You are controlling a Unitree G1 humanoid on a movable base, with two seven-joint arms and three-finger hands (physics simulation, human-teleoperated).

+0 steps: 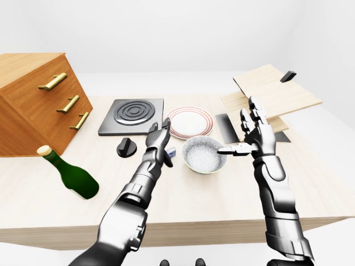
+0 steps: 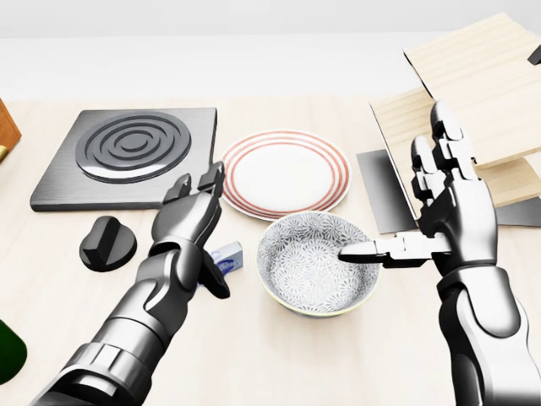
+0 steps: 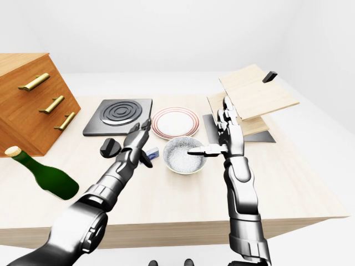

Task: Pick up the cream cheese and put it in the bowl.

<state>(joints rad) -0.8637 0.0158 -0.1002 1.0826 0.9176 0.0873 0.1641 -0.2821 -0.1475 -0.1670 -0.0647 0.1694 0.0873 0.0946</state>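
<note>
The cream cheese (image 2: 228,257), a small white and blue box, lies on the table just left of the bowl (image 2: 317,262), mostly hidden behind my left hand. The bowl is white with a grey speckled pattern and stands below the plate in the head view. My left hand (image 2: 203,233) is open, fingers pointing up and thumb down beside the box, not closed on it. My right hand (image 2: 414,211) is open and upright at the bowl's right rim, its thumb reaching over the bowl.
A red-rimmed plate (image 2: 286,173) lies above the bowl. A black stove plate (image 2: 127,156) and a black knob (image 2: 107,243) are to the left. A green bottle (image 1: 72,176) stands by the wooden drawer cabinet (image 1: 39,102). Wooden boards (image 2: 473,93) are stacked at right.
</note>
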